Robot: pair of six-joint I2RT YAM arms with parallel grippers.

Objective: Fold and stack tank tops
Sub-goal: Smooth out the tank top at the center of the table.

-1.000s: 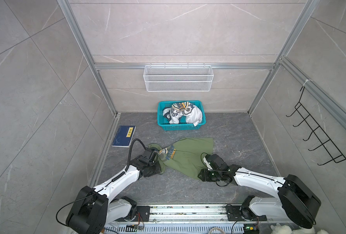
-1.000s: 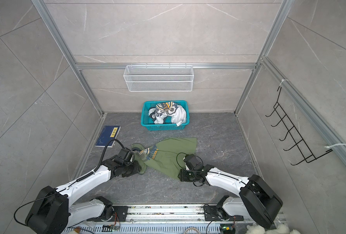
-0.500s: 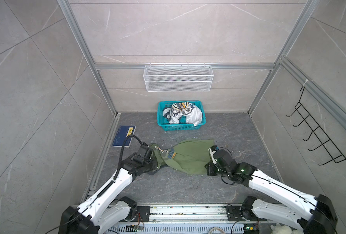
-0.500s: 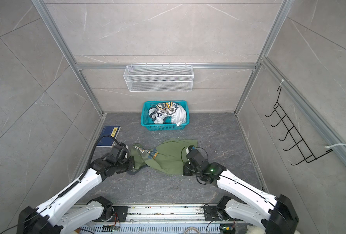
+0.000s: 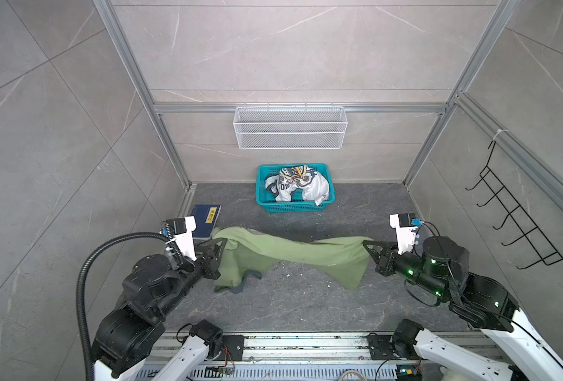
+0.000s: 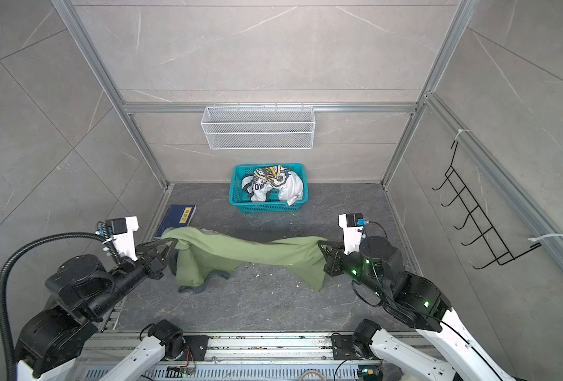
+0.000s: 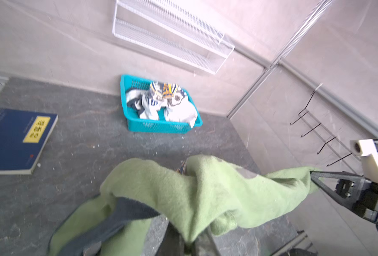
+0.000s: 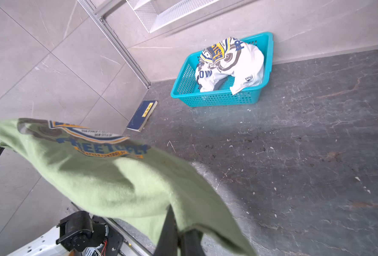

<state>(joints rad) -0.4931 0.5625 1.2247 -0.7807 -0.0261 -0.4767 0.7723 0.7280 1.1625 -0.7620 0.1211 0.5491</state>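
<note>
Tips buried in cloth, left hand [image 5: 223,242] and right hand [image 5: 365,244] each pinch the olive tank top [image 5: 290,252]; beyond them, teal basket [image 5: 293,207] holds the crumpled white tank top [image 5: 316,191]

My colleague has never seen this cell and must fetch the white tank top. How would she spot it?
Under the white wire shelf on the back wall, a teal basket stands on the floor. The white tank top lies crumpled inside it. It is the only white garment; the green tank top hangs between the left gripper and right gripper.
</note>
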